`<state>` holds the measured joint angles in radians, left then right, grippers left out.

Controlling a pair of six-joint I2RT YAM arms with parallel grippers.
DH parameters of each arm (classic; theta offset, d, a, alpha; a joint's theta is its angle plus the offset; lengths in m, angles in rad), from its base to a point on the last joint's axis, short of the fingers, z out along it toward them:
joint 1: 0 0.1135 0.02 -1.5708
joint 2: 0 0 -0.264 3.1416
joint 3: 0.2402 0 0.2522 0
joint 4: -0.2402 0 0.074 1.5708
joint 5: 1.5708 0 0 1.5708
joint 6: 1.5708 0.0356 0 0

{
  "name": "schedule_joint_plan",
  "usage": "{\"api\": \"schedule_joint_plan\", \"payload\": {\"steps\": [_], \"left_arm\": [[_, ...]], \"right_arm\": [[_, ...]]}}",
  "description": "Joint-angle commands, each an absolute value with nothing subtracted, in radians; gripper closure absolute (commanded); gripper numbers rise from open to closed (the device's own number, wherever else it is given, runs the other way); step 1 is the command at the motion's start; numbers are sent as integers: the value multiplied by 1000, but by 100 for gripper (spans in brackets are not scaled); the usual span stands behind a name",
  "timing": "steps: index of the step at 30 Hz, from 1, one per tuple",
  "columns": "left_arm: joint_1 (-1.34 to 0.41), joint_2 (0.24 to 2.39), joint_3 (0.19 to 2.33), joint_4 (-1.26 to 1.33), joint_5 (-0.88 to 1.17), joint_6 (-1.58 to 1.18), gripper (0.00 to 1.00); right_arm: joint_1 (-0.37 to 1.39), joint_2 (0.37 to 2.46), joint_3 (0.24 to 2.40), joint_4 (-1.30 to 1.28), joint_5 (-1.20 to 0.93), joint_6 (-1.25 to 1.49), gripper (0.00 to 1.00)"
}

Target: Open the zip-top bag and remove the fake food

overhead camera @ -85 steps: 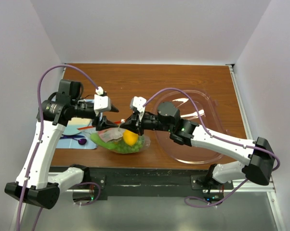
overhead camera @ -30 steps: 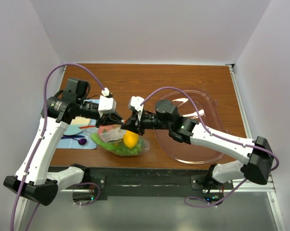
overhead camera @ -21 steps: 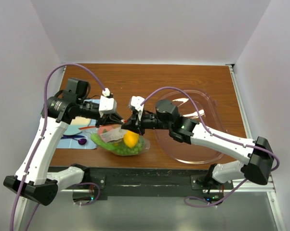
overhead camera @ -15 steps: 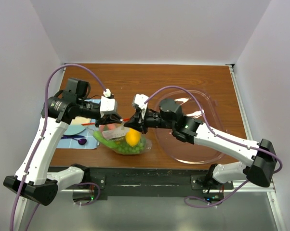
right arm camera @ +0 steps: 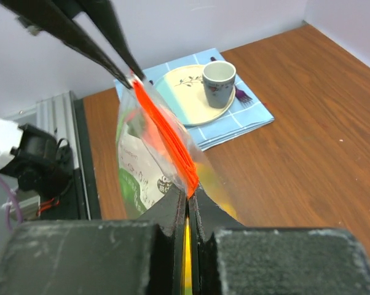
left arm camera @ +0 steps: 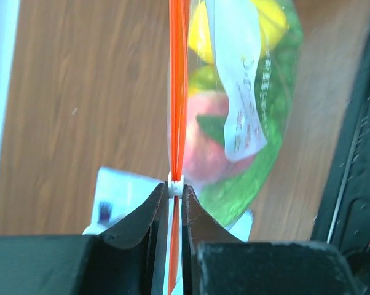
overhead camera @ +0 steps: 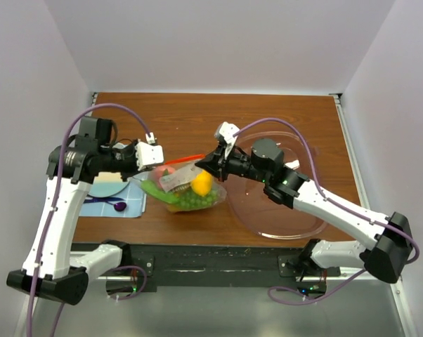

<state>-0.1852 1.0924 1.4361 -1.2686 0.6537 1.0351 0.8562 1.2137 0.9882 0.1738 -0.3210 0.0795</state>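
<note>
Over the middle of the brown wooden desk [overhead camera: 197,116], the clear crinkly plastic zip-top bag [overhead camera: 187,189] hangs btwn both arms. It's stuffed w/ glossy plastic fake food [overhead camera: 202,183]: yellow, green and peach-pink pieces. Can't tell if its bottom touches the wood.

The left hand [overhead camera: 154,165] is nipped nearly closed on one end of the bag's orange zip strip [left arm camera: 177,92], right at a small white slider tab [left arm camera: 175,182]. The right hand [overhead camera: 206,160] is pinched fully closed on the strip's other end, seen edge-on in its wrist view [right arm camera: 188,195].

Key relation: the strip's long axis runs straight from hand to hand, taut, left-right across the desk and angled a bit toward the far side on the right. Bag body sags below it, toward the near edge. Neither arm is nearer, each has an end.

Prob. next step is working the seal open along that line.

Room: large clear pink-tinted rigid tub [overhead camera: 289,214] sits just right of the bag, under the right arm. Blue checked cloth [overhead camera: 113,208] w/ plate [right arm camera: 185,92] and cup [right arm camera: 219,83] lies near the left hand. Far side has bare wood.
</note>
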Motion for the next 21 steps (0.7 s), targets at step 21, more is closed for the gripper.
{"api": "schedule_joint_plan", "payload": {"steps": [21], "left_arm": [[436,1108,1306,-1318,742,1320,77]], "right_arm": [[844,1354,1006,290,-106,158,100]]}}
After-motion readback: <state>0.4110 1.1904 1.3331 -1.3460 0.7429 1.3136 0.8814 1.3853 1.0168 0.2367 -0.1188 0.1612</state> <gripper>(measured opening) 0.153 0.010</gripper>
